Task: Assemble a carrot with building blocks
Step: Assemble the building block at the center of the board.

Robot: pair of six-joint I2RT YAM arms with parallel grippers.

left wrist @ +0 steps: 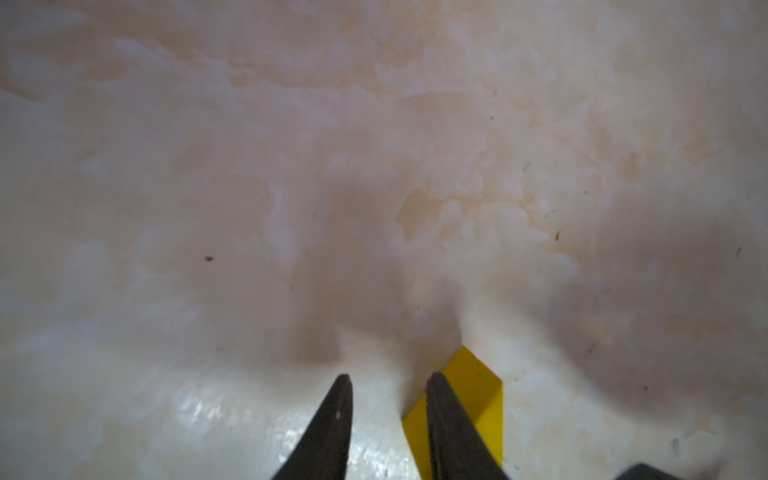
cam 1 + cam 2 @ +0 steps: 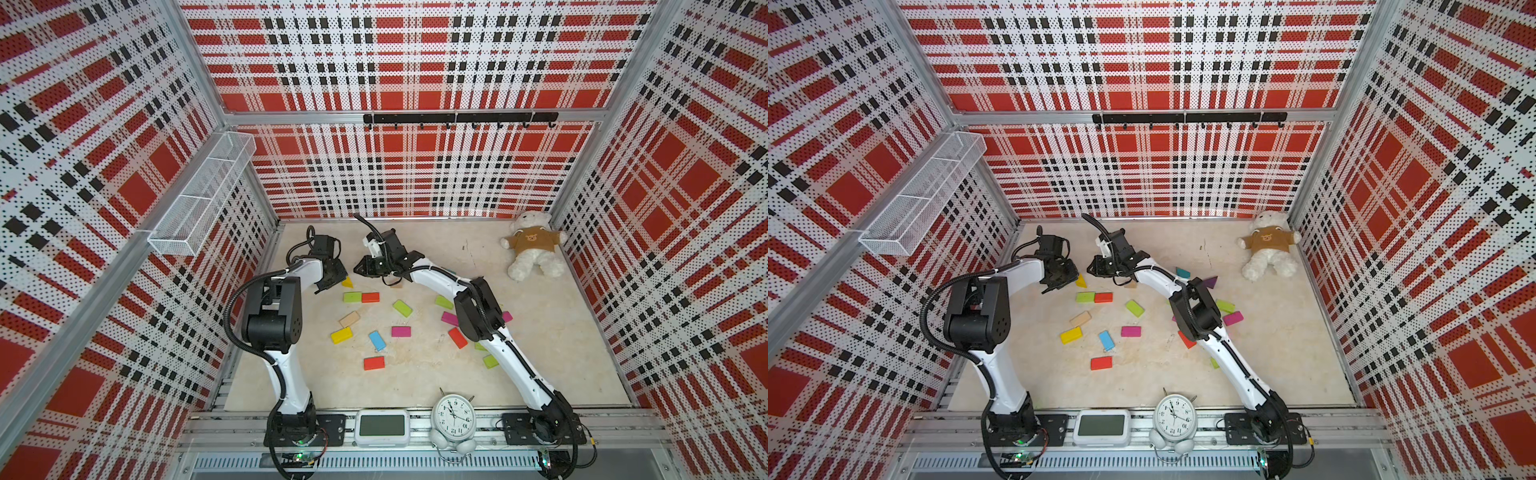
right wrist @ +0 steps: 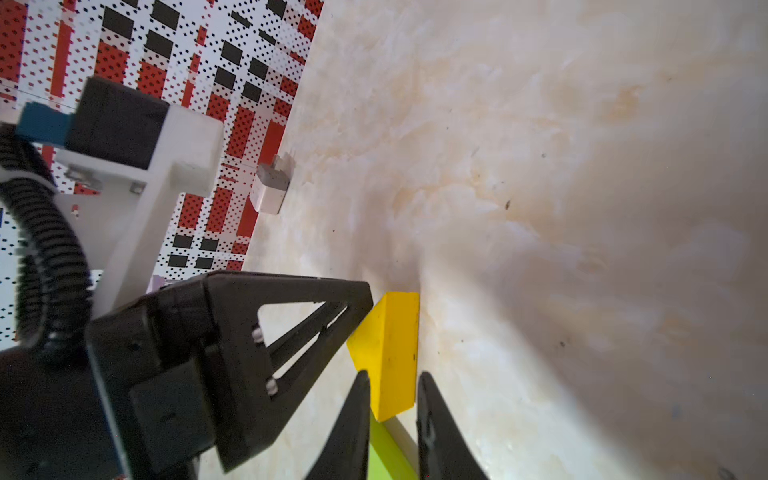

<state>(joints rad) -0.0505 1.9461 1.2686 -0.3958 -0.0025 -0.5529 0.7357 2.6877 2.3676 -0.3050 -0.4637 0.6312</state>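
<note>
Yellow triangle (image 2: pixel 347 283): lies on the table at the far left edge of the scatter, just beyond a lime green block (image 2: pixel 352 296) that sits end to end with a red block (image 2: pixel 370 297). No carrot looks begun. The other blocks (image 2: pixel 377 340) lie flat and loose, mostly apart.

Left gripper (image 1: pixel 388 376): jaws a little apart with bare table between them. The triangle is outside one finger, touching or nearly so. It holds nothing.

Right gripper (image 3: pixel 392 374): jaws nearly together, with the triangle beyond and below the fingertips. It does not pinch the piece.

Hazards, as judged:
- Two grippers crowd one small piece, so a move by either could clash fingers or shove the triangle away.
- On the sloped faces, a squeeze may squirt it sideways or tip it.
- The right arm spans several blocks, and a low sweep would scatter them.

Surface: pale marbled beige table (image 2: pixel 540 353), smooth, glossy in patches and faintly stained. Blocks would probably slide easily.

Room:
- Perforated plaid walls (image 2: pixel 415 62) in red, black and white.
- Wire basket (image 2: pixel 199 199) on the left wall.
- Hook rail (image 2: pixel 457 118) at the back.
- Teddy bear (image 2: pixel 534 245) in the far right corner.
- Alarm clock (image 2: pixel 453 417) and digital clock (image 2: pixel 382 426) at the front.
- Beige plug (image 3: pixel 270 187) by a wall.
</note>
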